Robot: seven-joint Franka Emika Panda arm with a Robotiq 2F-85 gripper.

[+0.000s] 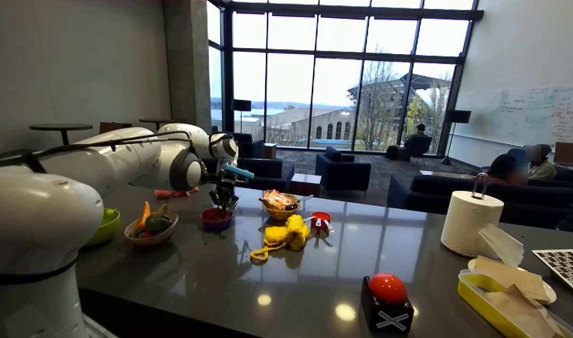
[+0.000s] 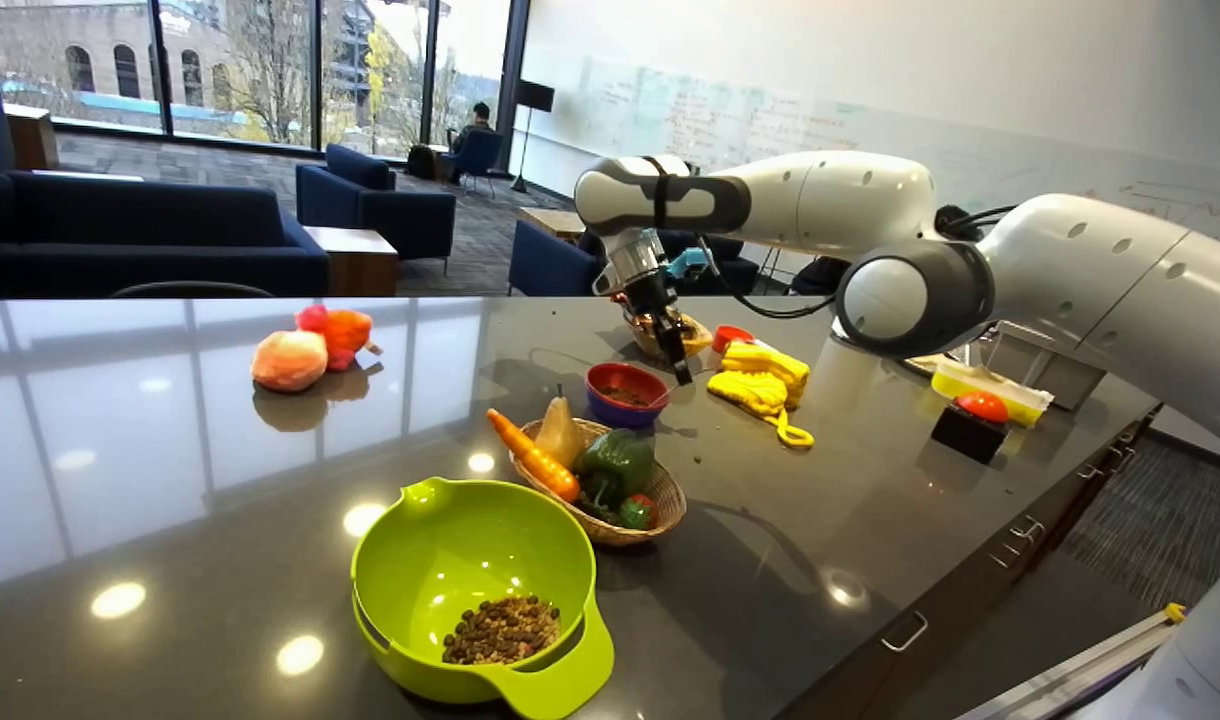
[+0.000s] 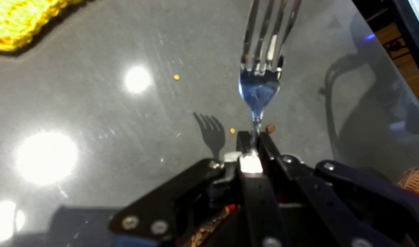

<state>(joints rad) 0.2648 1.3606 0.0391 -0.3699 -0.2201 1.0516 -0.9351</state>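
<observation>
Green bowl [image 2: 480, 540], produce basket [image 2: 630, 533] behind, red-purple bowl [image 2: 625, 410] near pincer [image 2: 680, 370]

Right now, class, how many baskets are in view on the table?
2. One basket, holding a carrot, sits between the green bowl and the purple bowl; another basket stands near the red cup. The arm may hide others.

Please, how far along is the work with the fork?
Done: the gripper is shut on the fork. In hand: the fork is held above the counter, near the red-and-purple bowl. Left, apparently: releasing the fork, not yet put down.
</observation>
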